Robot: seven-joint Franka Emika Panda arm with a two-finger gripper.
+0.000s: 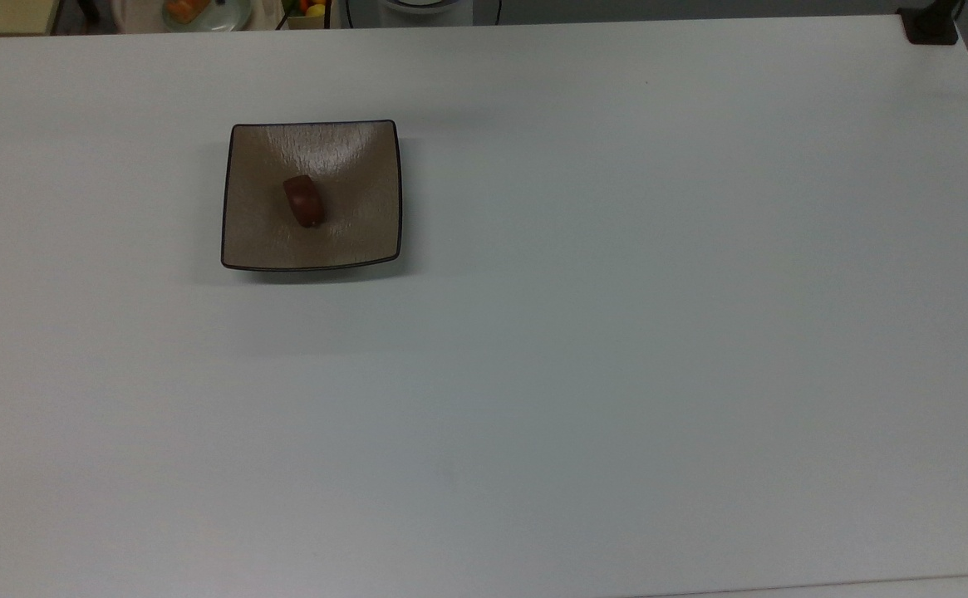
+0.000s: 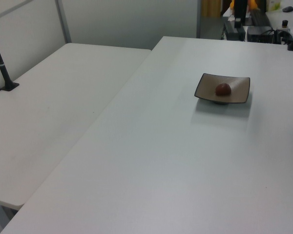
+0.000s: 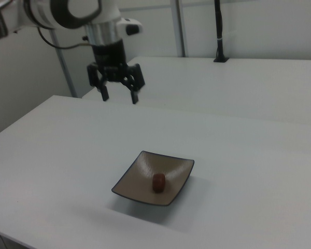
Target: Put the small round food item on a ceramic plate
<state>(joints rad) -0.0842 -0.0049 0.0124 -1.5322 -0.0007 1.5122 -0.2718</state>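
In the right view, your gripper [image 3: 119, 94] hangs in the air at the upper left, its two black fingers [image 3: 102, 88] spread wide apart with nothing between them. The jaws point down at the white table [image 3: 57, 155], well clear of its surface.

Below the jaws and off toward the right view's right sits the ceramic plate [image 3: 137, 176], square, glossy tan-brown, with a thin dark rim and upturned corners. It stands flat on the table, well apart from the open jaws. The small round food item [image 3: 158, 182], a dark reddish-brown lump, lies inside the plate near its middle, touching the plate's floor and clear of the rim on every side. Nothing of the gripper touches it.

From the top view you see the plate [image 1: 259, 241] in the table's upper left part, with the food item [image 1: 304, 200] near its centre, lying slightly oblong with its long side running roughly up and down the frame. At the top view's upper left edge, a pale round dish [image 1: 205, 12] with orange food sits beyond the table [image 1: 616, 332].

In the left view the plate [image 2: 205, 90] stands at the upper right, the food item [image 2: 223, 89] resting in its hollow.
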